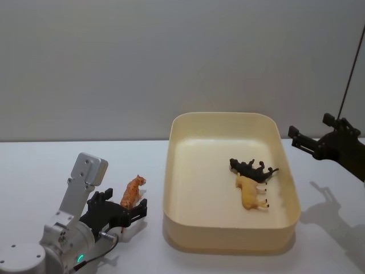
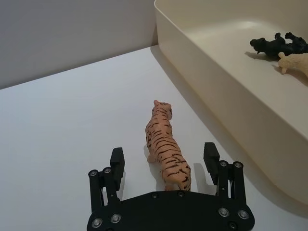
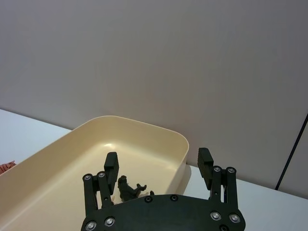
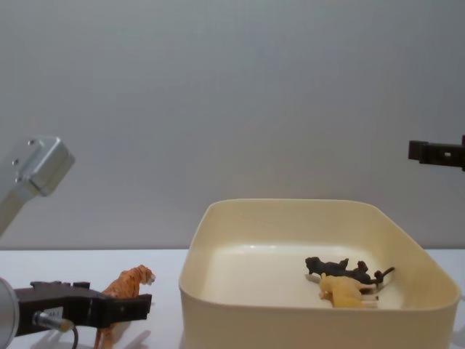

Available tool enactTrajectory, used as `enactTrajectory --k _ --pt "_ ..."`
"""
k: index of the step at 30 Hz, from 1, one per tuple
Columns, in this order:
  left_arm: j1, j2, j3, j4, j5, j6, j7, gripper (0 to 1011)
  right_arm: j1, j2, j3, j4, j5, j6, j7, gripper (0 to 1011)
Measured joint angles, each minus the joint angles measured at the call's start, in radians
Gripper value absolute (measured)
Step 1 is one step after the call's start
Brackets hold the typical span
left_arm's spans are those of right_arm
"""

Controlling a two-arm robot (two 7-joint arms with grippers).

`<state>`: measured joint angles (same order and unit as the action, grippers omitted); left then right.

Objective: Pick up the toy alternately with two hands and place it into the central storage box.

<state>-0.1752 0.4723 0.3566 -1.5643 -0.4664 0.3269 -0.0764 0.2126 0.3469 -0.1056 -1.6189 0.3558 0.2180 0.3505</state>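
Two toys lie inside the box (image 1: 177, 171), on its floor toward the right: a black animal (image 1: 251, 168) on its side and, touching it at about 6 o'clock, a cream animal (image 1: 251, 194), also on its side. A third toy, an orange striped tiger (image 1: 132, 192), stands upright on the white table (image 1: 34, 171) at 9 o'clock from the box, near its left wall but apart from it, its head pointing away from the robot.

The left gripper (image 1: 130, 212) is low over the table at the tiger's rear. Its jaws stand wide, one finger on each side of the tiger's hindquarters, and the left wrist view shows a clear gap between each pad and the striped body. A green light glows on the silver arm behind it.

The right gripper (image 1: 296, 137) hangs in the air at 3 o'clock from the box, beyond its right rim and well above the table, jaws spread wide and holding nothing.
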Motion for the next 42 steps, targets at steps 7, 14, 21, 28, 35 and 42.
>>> enactTrajectory --k 7,14,21,28,35,42 --pt "-0.011 -0.005 -0.002 0.017 0.001 0.023 -0.010 894 0.000 0.000 0.000 0.000 0.000 0.000 0.000 1001" --pt "-0.017 -0.008 -0.003 0.027 0.002 0.036 -0.015 701 0.000 0.000 0.000 0.000 0.000 0.000 0.000 1001" --pt "-0.020 -0.010 -0.004 0.032 0.003 0.044 -0.018 475 0.000 0.000 0.000 0.000 0.000 0.000 0.000 1001" --pt "-0.022 -0.011 -0.005 0.033 0.005 0.046 -0.024 284 0.000 0.000 0.000 0.000 0.000 0.000 0.000 1001" --pt "-0.031 -0.015 -0.005 0.022 0.015 0.048 -0.043 282 0.000 0.000 0.000 0.000 0.000 0.000 0.000 1001" --pt "-0.057 -0.028 -0.002 0.006 0.047 0.053 -0.069 282 0.000 0.000 0.000 0.000 0.000 0.000 0.000 1001"
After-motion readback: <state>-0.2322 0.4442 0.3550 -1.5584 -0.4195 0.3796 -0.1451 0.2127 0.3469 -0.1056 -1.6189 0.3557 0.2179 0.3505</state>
